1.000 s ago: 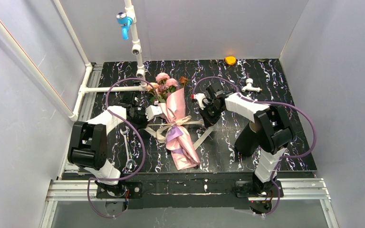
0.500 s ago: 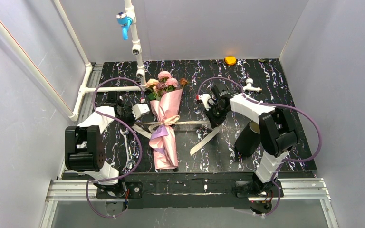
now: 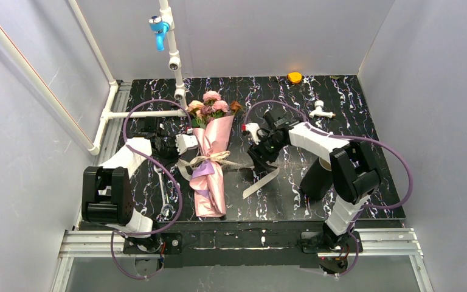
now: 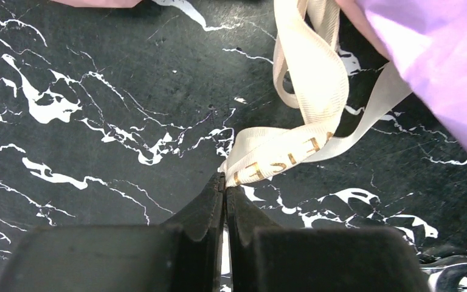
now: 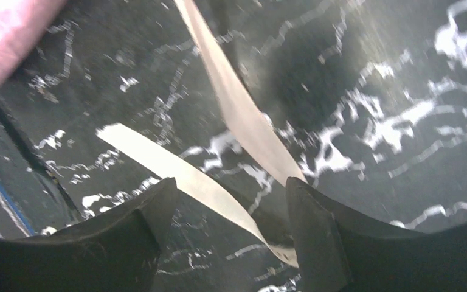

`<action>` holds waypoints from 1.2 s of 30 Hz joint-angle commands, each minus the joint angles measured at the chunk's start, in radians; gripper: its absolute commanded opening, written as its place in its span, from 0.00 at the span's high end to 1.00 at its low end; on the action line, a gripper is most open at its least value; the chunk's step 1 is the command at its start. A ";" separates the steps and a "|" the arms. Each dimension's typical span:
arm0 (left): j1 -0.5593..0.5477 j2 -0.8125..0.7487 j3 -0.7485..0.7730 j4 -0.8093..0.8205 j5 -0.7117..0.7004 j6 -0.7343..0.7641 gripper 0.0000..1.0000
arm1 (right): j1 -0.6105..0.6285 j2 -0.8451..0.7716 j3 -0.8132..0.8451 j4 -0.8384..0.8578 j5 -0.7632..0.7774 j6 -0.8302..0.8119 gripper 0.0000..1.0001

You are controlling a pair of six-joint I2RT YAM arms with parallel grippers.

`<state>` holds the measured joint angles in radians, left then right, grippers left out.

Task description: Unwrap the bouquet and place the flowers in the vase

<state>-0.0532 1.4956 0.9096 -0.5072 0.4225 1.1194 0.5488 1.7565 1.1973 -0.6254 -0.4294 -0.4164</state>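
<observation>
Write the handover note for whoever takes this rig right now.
The left gripper is shut on the ribbon end.
The right gripper is open over a loose ribbon tail.
The bouquet lies flat between the arms, wrapped, ribbon around its waist, flowers inside.
The vase stands by the right arm.
Done: nothing complete.
Left: pull ribbon free, unwrap, put flowers in vase.

Pink bouquet (image 3: 211, 176) lying flat, beige ribbon (image 3: 211, 159) round its middle, roses (image 3: 211, 104) far end, black vase (image 3: 314, 180) rightward

Glossy paper wrap on bouquet (image 3: 210, 188); ribbed woven cloth ribbon (image 4: 316, 91); smooth marble-look table (image 3: 267, 207); matt black vase (image 3: 315, 180).
</observation>
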 commanded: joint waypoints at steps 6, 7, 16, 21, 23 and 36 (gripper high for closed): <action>-0.034 -0.022 0.012 -0.029 0.040 -0.062 1.00 | 0.130 0.135 0.138 0.207 -0.088 0.100 0.22; -0.036 -0.023 0.012 -0.027 0.041 -0.067 1.00 | 0.140 0.159 0.152 0.215 -0.086 0.102 0.22; -0.040 -0.026 0.002 -0.012 0.042 -0.092 1.00 | 0.165 0.266 0.191 0.270 -0.072 0.109 0.33; -0.040 -0.019 0.005 -0.011 0.018 -0.105 1.00 | 0.157 0.249 0.179 0.236 -0.026 0.097 0.90; -0.033 -0.019 0.003 -0.015 0.010 -0.102 1.00 | 0.141 0.230 0.164 0.203 -0.021 0.080 0.99; 0.138 -0.007 -0.008 -0.036 -0.053 0.029 1.00 | 0.025 0.100 0.031 0.066 0.029 -0.013 0.99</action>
<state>0.0032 1.4960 0.9092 -0.5144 0.4301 1.0805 0.6033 1.9125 1.2655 -0.4656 -0.4458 -0.3813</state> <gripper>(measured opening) 0.009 0.029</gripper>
